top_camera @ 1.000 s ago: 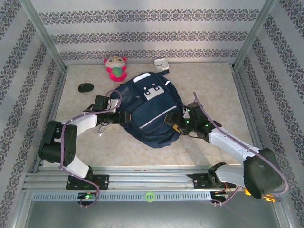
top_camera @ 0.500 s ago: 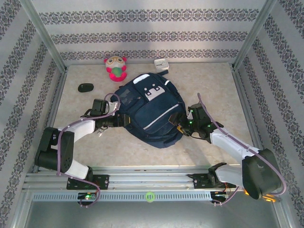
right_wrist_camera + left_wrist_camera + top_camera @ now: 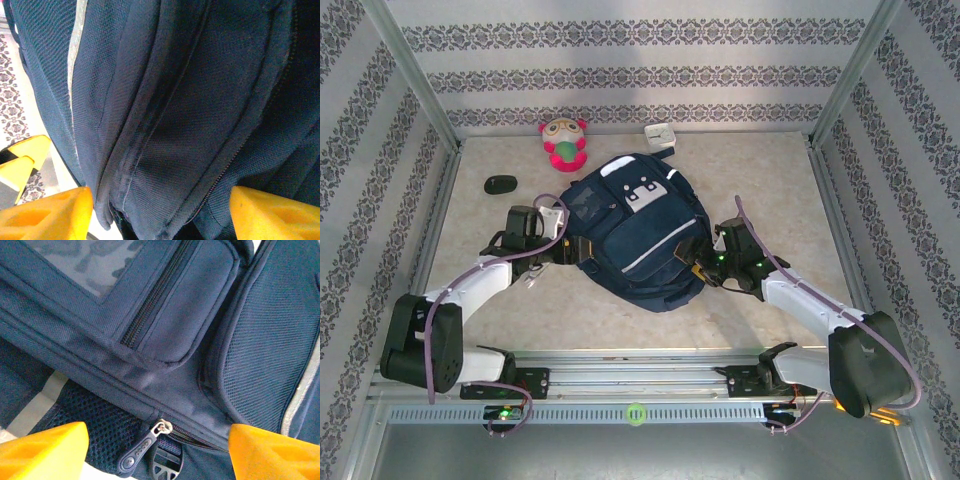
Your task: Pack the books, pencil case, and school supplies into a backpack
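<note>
Left wrist view has the left gripper spread apart astride the zip pull at the left edge of the backpack, so it is best to centre and pinch that tab squarely while the right gripper, also apart, braces the backpack's right side.

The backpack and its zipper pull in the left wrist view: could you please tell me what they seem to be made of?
The backpack looks like matte woven synthetic cloth, probably nylon or polyester: a fine weave shows. The zipper pull seems moulded rubbery plastic, smooth and dull, on a small metal link.
</note>
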